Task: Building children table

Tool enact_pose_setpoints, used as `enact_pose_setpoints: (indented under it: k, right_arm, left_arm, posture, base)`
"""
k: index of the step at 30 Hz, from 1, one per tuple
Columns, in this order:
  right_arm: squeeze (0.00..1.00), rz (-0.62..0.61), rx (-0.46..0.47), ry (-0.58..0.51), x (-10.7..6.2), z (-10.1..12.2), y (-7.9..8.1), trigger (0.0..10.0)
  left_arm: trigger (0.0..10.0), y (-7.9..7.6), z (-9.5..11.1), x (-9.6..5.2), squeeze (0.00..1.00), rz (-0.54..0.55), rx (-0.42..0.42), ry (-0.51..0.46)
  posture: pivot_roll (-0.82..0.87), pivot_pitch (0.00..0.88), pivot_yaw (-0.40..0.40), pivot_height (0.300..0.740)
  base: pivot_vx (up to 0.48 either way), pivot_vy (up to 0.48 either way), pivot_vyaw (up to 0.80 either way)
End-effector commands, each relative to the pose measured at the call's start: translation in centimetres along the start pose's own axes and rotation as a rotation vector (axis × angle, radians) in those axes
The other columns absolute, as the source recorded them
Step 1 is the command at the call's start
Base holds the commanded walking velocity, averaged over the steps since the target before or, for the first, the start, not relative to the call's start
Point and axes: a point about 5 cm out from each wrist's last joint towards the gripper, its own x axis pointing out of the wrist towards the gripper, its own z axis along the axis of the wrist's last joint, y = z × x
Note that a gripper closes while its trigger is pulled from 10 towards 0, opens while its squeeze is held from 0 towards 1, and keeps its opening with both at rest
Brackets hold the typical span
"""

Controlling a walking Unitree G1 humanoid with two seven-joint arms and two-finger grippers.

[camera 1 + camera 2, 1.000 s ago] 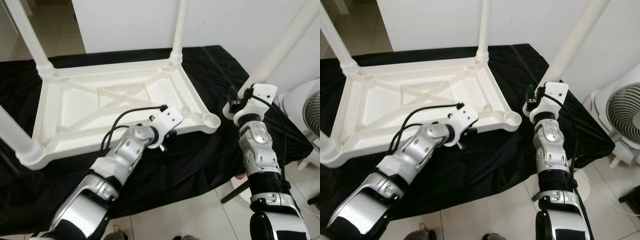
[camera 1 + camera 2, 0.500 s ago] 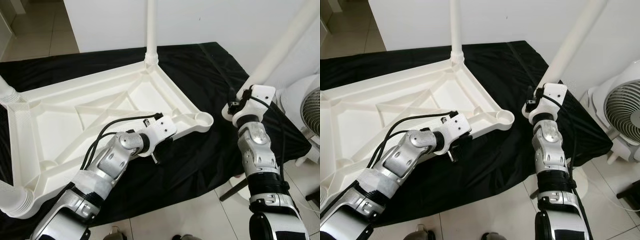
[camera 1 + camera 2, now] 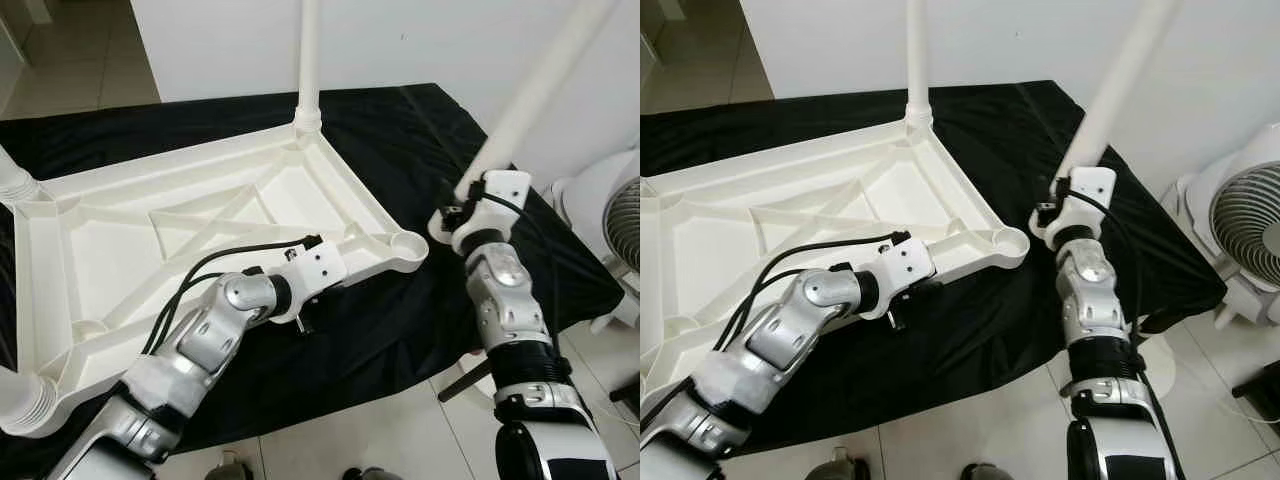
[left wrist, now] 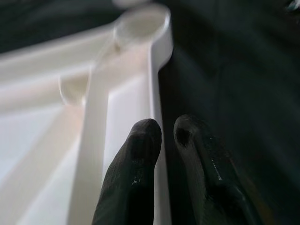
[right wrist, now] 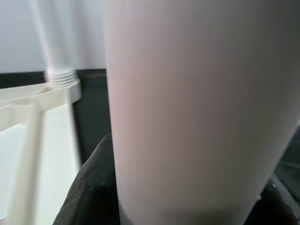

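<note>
The white plastic table top [image 3: 150, 290] lies upside down on a black cloth [image 3: 400, 320]. An upright leg [image 3: 308, 60] stands in its far corner, and two more legs stand at the left corners. The near right corner socket [image 3: 408, 243] is empty. My left gripper [image 4: 166, 131] is slightly open astride the rim of the near long edge, a little left of that socket. My right gripper [image 3: 468, 203] is shut on a loose white leg [image 3: 530, 95] that tilts up to the right. The leg's lower end hangs just right of the empty socket.
A white fan [image 3: 615, 220] stands on the tile floor [image 3: 400, 440] at the right, close to my right arm. A white wall [image 3: 420, 40] runs behind the cloth. The cloth's front edge lies near my feet.
The table top has swung round on the cloth with my left gripper on its rim. My right gripper has carried the loose leg leftward, closer to the empty socket.
</note>
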Motion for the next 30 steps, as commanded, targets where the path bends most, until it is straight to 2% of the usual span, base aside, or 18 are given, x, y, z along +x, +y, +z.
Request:
enact_pose_setpoints:
  k: [1,4,6,8,10,12,17,18,20,27,30]
  right_arm:
    - [0.00,0.030,0.001,0.011,0.2,-0.1,0.5,10.0]
    - [0.00,0.082,-0.008,0.023,0.3,-0.4,1.4,10.0]
    - [0.00,0.142,-0.017,0.030,0.4,-0.7,2.4,10.0]
    - [0.00,0.160,-0.022,0.031,0.4,-0.8,2.7,10.0]
    - [0.00,0.172,-0.024,0.045,0.5,-1.1,2.9,10.0]
    - [0.00,0.173,-0.023,0.049,0.5,-1.2,2.9,10.0]
    - [0.00,0.173,-0.025,0.077,0.2,-2.1,2.7,10.0]
    - [0.00,0.173,-0.025,0.077,0.2,-2.1,2.7,10.0]
    - [0.00,0.167,-0.038,0.086,-0.3,-2.6,2.3,10.0]
    - [0.00,0.150,-0.038,0.081,-1.0,-3.1,1.8,10.0]
    - [0.00,0.164,-0.030,0.075,-1.8,-3.8,1.8,10.0]
  left_arm:
    - [10.0,-0.6,0.5,-0.1,0.00,-0.080,0.003,-0.027]
    - [10.0,-0.5,1.3,-0.4,0.00,-0.077,0.008,-0.065]
    - [10.0,-0.1,2.1,-0.5,0.00,-0.046,-0.040,-0.115]
    - [10.0,0.0,2.5,-0.6,0.00,-0.033,-0.050,-0.136]
    - [10.0,0.4,3.1,-0.6,0.00,0.020,-0.094,-0.170]
    - [10.0,0.5,3.2,-0.6,0.00,0.043,-0.110,-0.180]
    - [10.0,1.8,3.6,-1.0,0.00,0.202,-0.202,-0.222]
    - [10.0,1.8,3.6,-1.0,0.00,0.202,-0.202,-0.222]
    - [10.0,2.6,3.8,-1.4,0.00,0.280,-0.260,-0.243]
    - [10.0,2.9,3.8,-1.7,0.00,0.315,-0.292,-0.249]
    - [10.0,3.2,3.8,-1.9,0.00,0.345,-0.318,-0.256]
  posture:
    - [0.09,0.081,-0.044,0.740]
    - [0.09,0.079,-0.047,0.740]
    - [0.09,0.078,-0.049,0.740]
    - [0.09,0.078,-0.050,0.740]
    - [0.10,0.078,-0.055,0.740]
    - [0.10,0.078,-0.055,0.740]
    - [0.10,0.081,-0.060,0.740]
    - [0.10,0.081,-0.060,0.740]
    - [0.10,0.085,-0.060,0.740]
    - [0.10,0.091,-0.059,0.740]
    - [0.11,0.094,-0.054,0.740]
  base:
    - [0.000,0.000,0.00]
    - [0.000,0.000,0.00]
    - [0.000,0.000,0.00]
    - [0.000,0.000,0.00]
    - [0.000,0.000,0.00]
    - [0.000,0.000,0.00]
    - [0.000,0.000,0.00]
    - [0.000,0.000,0.00]
    - [0.000,0.000,0.00]
    - [0.000,0.000,0.00]
    - [0.000,0.000,0.00]
